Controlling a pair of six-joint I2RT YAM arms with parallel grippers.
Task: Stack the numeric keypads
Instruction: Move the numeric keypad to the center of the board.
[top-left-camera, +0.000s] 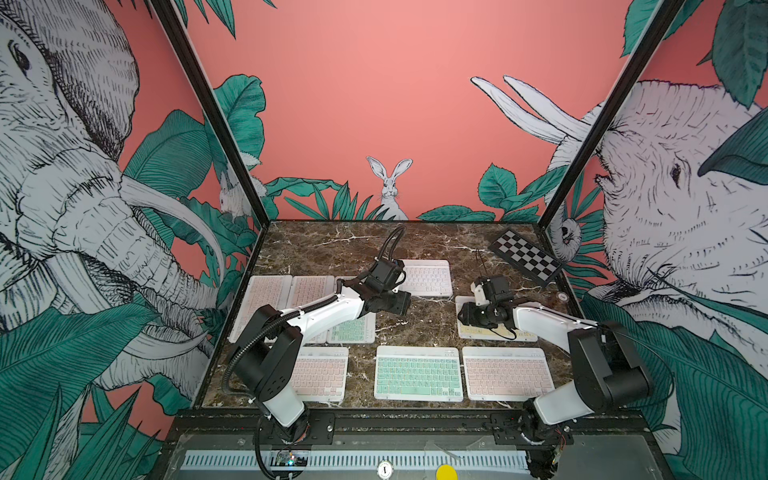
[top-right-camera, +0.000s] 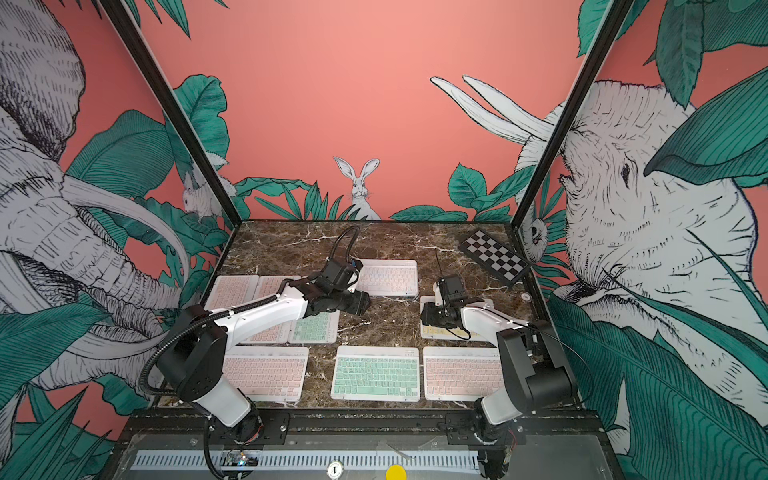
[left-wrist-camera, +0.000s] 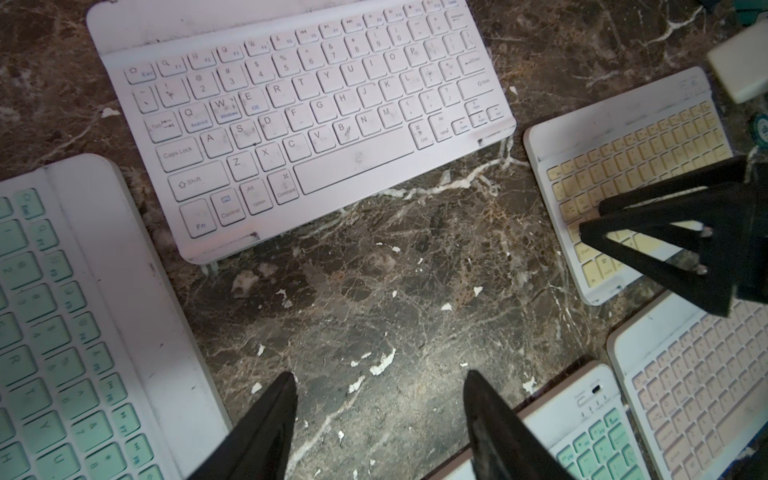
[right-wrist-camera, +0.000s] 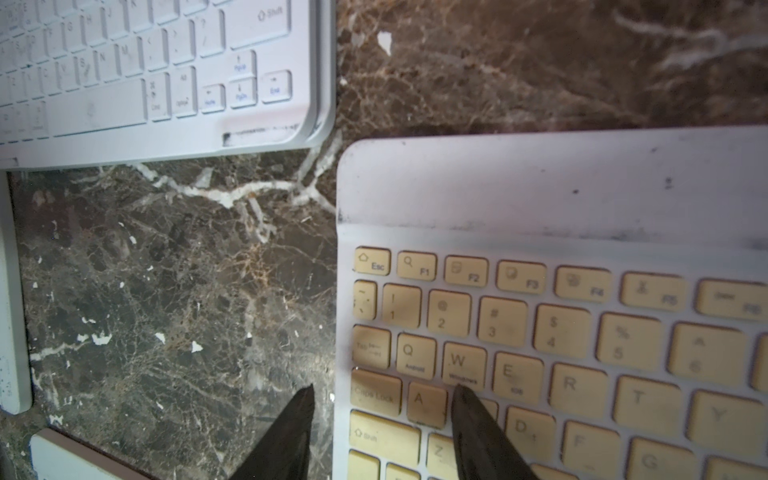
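Eight thin, white-framed keyboards (top-right-camera: 376, 372) show in both top views, lying flat on the brown marble-patterned table (top-left-camera: 415, 245). At the far left, two pink-keyed keyboards (top-left-camera: 262, 301) sit side by side and touching. A mint-green-keyed keyboard (top-left-camera: 353, 330) lies just beside them, partly hidden under the left arm. Nearer the front edge lies the front-left pink keyboard (top-left-camera: 320, 376), which starts a row of three.

The left gripper (left-wrist-camera: 378, 374) hangs over bare marble in the middle of the table, its black fingers (left-wrist-camera: 270, 415) spread apart with nothing between them. Behind it rests a white-keyed keyboard (top-left-camera: 428, 276), and in front of it the front mint-green keyboard (top-left-camera: 417, 372).

Further right, the right gripper (right-wrist-camera: 382, 388) is low at the left short edge of a yellow-keyed keyboard (right-wrist-camera: 582, 332), with its jaws parted. One finger is over the marble just beside the frame, the other over the keys near A and W. Whether either finger touches anything I cannot tell. The front-right pink keyboard (top-left-camera: 505, 372) ends the row. A black-and-white checkered board (top-left-camera: 525, 255) lies in the far right corner.
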